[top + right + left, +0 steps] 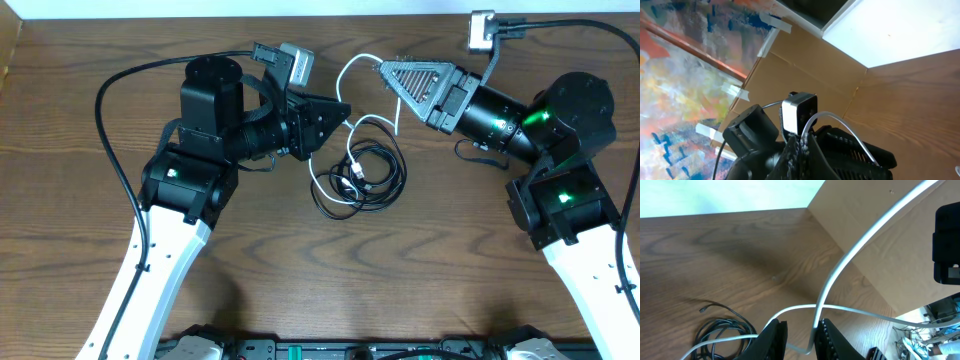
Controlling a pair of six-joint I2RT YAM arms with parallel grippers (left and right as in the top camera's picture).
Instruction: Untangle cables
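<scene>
Wood-grain table [300, 280], both arms raised over the centre. Left gripper [801, 339] part open around the white cable [840, 275]; the cord runs up between its fingers, its far ends cut off by the frame. Right gripper [799, 150] fully closed, white cable looping out from its tips; the contact point is blurred. Black cables [375, 175] lie coiled on the table between the arms, white strand overlapping them; the plug ends are too small to sort out.

Overhead view straight down on table [320, 290], both wrist views close, raised, sharing white cable [840, 270]
</scene>
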